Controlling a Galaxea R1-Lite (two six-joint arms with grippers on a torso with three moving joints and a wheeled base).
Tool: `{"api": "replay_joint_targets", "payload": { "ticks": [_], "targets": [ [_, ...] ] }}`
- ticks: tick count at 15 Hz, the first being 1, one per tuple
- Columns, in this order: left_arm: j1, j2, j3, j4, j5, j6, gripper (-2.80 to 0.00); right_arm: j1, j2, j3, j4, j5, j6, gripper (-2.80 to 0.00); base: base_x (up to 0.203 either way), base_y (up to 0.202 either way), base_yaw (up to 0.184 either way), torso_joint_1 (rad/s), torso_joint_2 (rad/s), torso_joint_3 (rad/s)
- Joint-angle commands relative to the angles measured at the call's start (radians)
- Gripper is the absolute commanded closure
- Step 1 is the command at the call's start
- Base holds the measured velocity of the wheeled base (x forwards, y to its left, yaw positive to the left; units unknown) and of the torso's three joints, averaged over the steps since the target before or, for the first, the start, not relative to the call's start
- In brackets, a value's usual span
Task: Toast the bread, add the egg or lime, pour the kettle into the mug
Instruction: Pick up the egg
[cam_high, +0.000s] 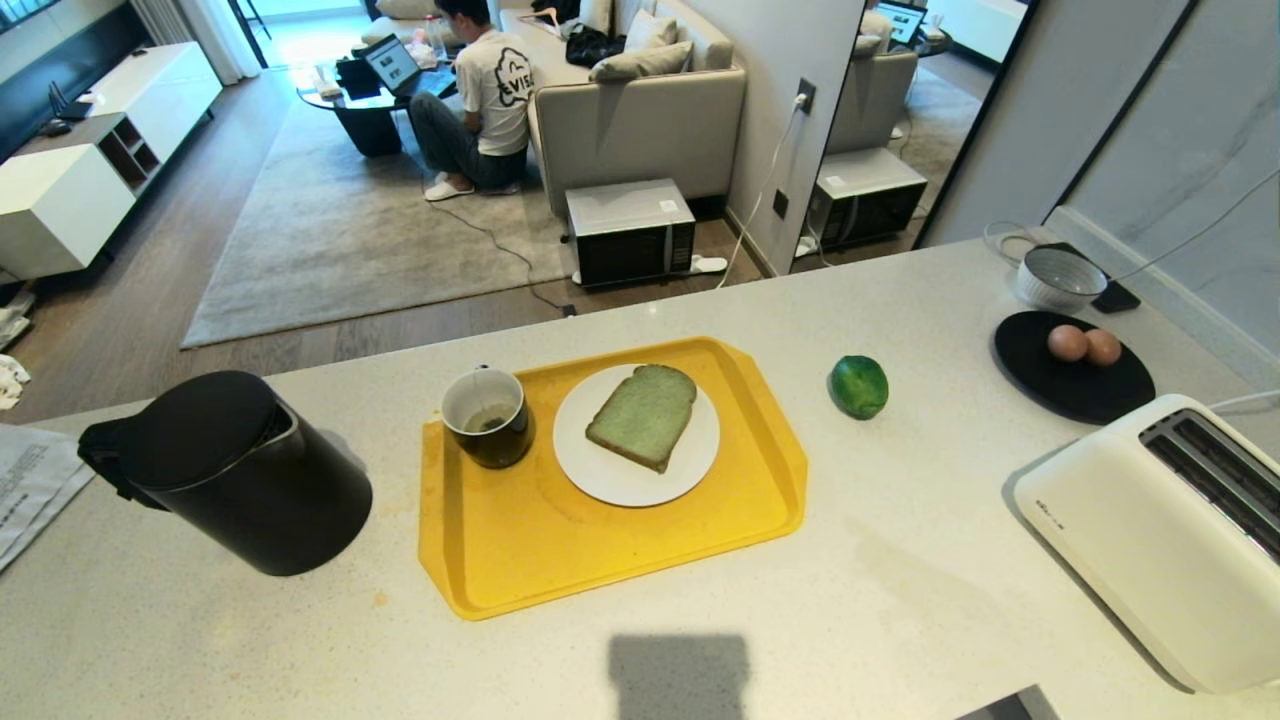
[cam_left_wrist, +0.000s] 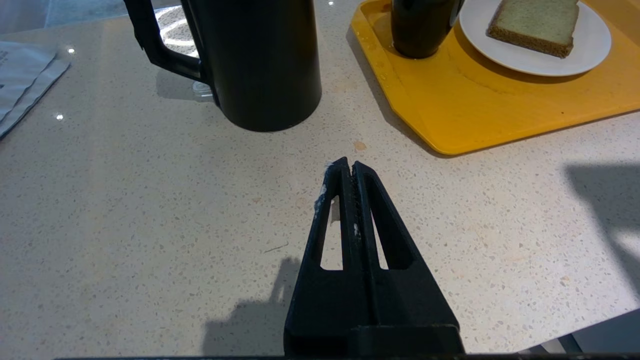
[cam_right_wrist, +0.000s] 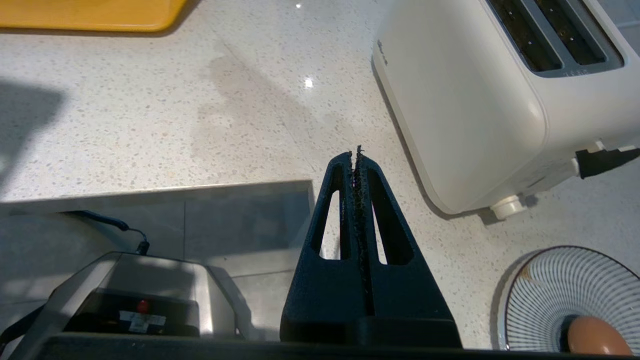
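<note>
Left pincer: black, ribbed fingers pressed fully together; nothing is held and nothing is touched. It is poised above bare counter, near the base of the kettle.
Right pincer: fingers closed flat against each other, empty. It is held over the counter's near edge, beside the toaster. Neither pincer is seen in the head view.
Kettle: matte black, cylindrical, domed lid, loop handle; placed on the counter to the left of the tray.
Tray: yellow plastic, raised rim, cut-off corners.
Mug: glossy black outside, white inside; set in the tray's far left corner, just beside the plate. Its contents cannot be made out.
Bread: thick greenish slice with a brown crust, laid flat on the round white plate.
Lime: glossy green, round; on the counter just right of the tray.
Eggs: two, pinkish-brown, touching, on a round black dish.
Third egg: cut off by the frame, in a striped dish, shown only in the right wrist view.
Toaster: white, smooth, two slots; partly cut off at the right edge.
Ribbed bowl: grey, beyond the black dish.
Person: seated on the floor at a laptop, in the background.
</note>
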Motion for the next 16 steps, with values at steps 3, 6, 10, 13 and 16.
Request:
{"api": "replay_joint_targets", "payload": {
  "ticks": [3,6,10,13,16],
  "targets": [
    [0.000,0.001,0.001,0.000,0.000,0.000,0.00,-0.001,-0.136,0.023,0.002,0.026,0.011,0.00,0.000,0.000,0.000,0.000,0.00,0.000],
    [0.000,0.001,0.001,0.000,0.000,0.000,0.00,-0.001,-0.134,0.025,0.001,-0.002,0.111,0.00,0.000,0.000,0.000,0.000,0.00,0.000],
    [0.000,0.001,0.001,0.000,0.000,0.000,0.00,-0.001,-0.134,0.025,0.001,-0.027,0.138,0.00,0.000,0.000,0.000,0.000,0.00,0.000],
    [0.000,0.001,0.001,0.000,0.000,0.000,0.00,-0.001,-0.134,0.025,0.003,-0.027,0.136,0.00,0.000,0.000,0.000,0.000,0.00,0.000],
    [0.000,0.001,0.000,0.000,0.000,0.000,0.00,-0.001,-0.134,0.025,0.003,-0.024,0.134,0.00,0.000,0.000,0.000,0.000,0.00,0.000]
  ]
}}
